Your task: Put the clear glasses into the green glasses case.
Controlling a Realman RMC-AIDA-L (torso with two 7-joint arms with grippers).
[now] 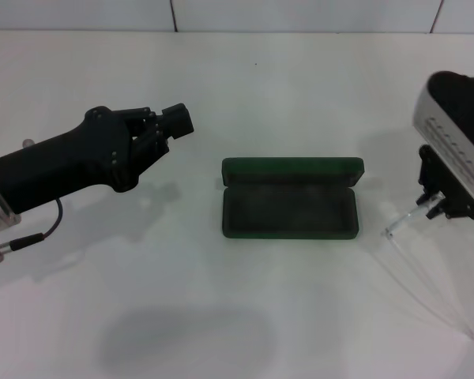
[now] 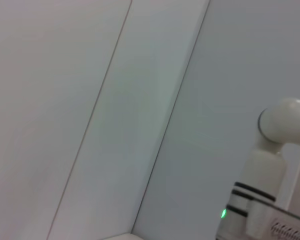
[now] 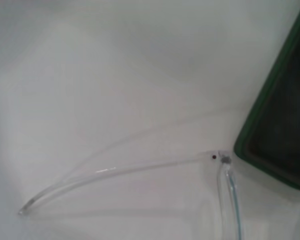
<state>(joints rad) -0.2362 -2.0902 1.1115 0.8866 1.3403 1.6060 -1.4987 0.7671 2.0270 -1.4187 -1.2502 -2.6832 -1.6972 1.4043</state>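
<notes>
Layout: green glasses case sits mid-bench, lid open and lying back on the far side, tray toward the robot. Left hand is left of the case, well apart, above the bench. Right hand is right of the case, near its right end. Clear glasses are at the right hand, right of the case; one arm runs toward the robot and to the right. In the right wrist view, the glasses' hinge is just beside the case corner.
</notes>
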